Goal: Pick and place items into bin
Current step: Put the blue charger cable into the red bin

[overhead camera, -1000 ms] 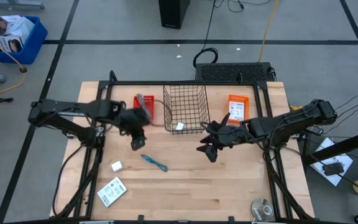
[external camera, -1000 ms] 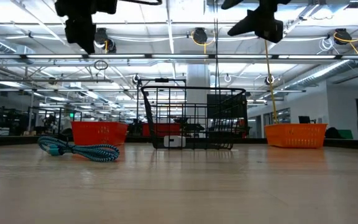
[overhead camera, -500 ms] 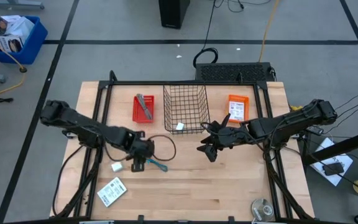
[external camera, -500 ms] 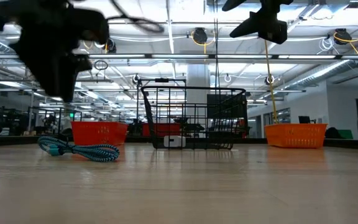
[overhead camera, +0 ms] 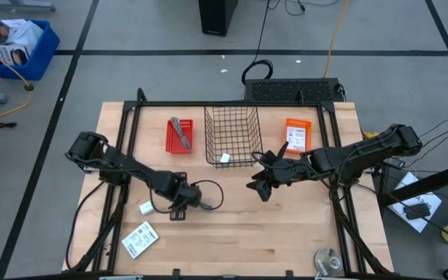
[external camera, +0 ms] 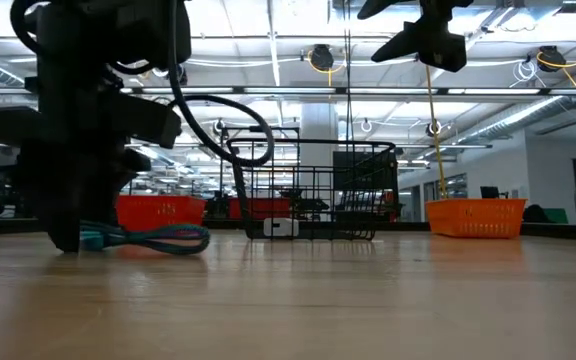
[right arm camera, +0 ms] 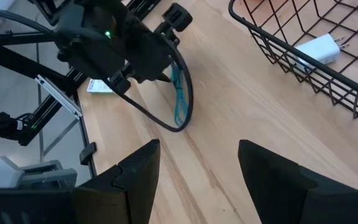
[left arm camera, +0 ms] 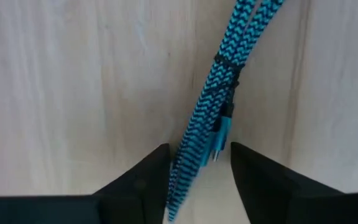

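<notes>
Fingers (left arm camera: 142,180) of the left gripper (overhead camera: 179,208) stand parted, one on each side of the braided teal cable (left arm camera: 213,118), which lies flat on the wooden worktop (overhead camera: 286,233); whether they touch it cannot be told. Right gripper (overhead camera: 261,185) hangs above the worktop just in front of the wire basket (overhead camera: 232,134), its fingers (right arm camera: 135,171) partly open and holding nothing. The basket stands at the rear centre of the worktop and contains a white charger plug (right arm camera: 319,48) (prongs visible in the right wrist view). A flat white printed packet (overhead camera: 139,239) lies near the front left edge. One small white block (overhead camera: 146,208) rests just beside the left arm.
</notes>
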{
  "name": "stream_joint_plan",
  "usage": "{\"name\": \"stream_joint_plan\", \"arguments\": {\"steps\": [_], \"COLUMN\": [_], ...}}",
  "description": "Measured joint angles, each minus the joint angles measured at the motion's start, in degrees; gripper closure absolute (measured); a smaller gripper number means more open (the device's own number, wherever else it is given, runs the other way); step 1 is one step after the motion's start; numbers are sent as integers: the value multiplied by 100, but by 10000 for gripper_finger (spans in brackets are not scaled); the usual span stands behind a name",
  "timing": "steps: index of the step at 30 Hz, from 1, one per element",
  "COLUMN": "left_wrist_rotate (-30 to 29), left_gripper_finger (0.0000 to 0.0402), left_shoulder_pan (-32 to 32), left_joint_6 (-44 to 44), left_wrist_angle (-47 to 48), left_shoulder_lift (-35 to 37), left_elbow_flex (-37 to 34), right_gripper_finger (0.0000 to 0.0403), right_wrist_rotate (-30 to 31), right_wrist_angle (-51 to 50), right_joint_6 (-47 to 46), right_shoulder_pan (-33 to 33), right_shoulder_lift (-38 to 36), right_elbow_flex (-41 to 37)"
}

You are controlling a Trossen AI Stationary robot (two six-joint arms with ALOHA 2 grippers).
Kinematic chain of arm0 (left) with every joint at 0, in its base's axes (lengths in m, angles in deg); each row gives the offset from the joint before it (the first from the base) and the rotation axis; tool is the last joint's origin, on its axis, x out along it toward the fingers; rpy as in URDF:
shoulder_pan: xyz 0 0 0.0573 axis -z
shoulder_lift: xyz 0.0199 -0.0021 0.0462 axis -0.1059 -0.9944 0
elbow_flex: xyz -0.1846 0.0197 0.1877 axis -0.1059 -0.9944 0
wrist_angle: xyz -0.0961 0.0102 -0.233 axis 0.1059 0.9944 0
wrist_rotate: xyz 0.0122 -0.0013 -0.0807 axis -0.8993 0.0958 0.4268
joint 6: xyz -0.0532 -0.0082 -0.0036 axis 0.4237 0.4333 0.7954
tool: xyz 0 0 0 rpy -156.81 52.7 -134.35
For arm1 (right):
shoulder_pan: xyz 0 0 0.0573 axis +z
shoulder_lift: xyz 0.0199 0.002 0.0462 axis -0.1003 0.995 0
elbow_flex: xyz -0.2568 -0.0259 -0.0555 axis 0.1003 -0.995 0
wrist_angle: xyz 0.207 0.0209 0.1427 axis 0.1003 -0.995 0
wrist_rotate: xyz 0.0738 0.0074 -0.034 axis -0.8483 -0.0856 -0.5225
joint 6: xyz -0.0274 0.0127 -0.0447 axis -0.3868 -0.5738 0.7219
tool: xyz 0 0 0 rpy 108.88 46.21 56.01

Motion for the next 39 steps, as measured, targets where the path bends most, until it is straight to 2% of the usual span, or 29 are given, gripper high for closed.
{"name": "stream_joint_plan", "arguments": {"steps": [3, 8, 10, 15, 22, 29, 34, 39], "left_wrist_rotate": [147, 457, 700, 842, 783, -335, -1021, -1204], "left_gripper_finger": [264, 365, 385, 371, 387, 363, 387, 378], "left_shoulder_pan": [-31, -90, -140, -129, 79, -241, -958, -1818], "left_joint_6": [290, 782, 1110, 2259, 3947, 5938, 6078, 5701], "left_wrist_angle": [111, 406, 393, 463, 823, 1458, 1424, 1405], "left_shoulder_lift": [27, 335, 514, 1221, 2553, 3537, 3900, 3960], "left_elbow_flex": [33, 65, 90, 83, 90, 90, 90, 90], "right_gripper_finger": [193, 193, 193, 193, 193, 193, 193, 193], "right_wrist_rotate": [4, 7, 14, 15, 15, 55, 50, 41], "right_wrist_angle": [0, 4, 4, 16, 46, 157, 769, 988], "right_joint_6": [2, 47, 79, 182, 277, 371, 588, 651], "right_shoulder_pan": [0, -1, -2, -2, -2, -2, -2, -2], "right_shoulder_lift": [0, 0, 0, 0, 0, 0, 0, 0], "right_elbow_flex": [0, 0, 0, 0, 2, 2, 8, 11]}}
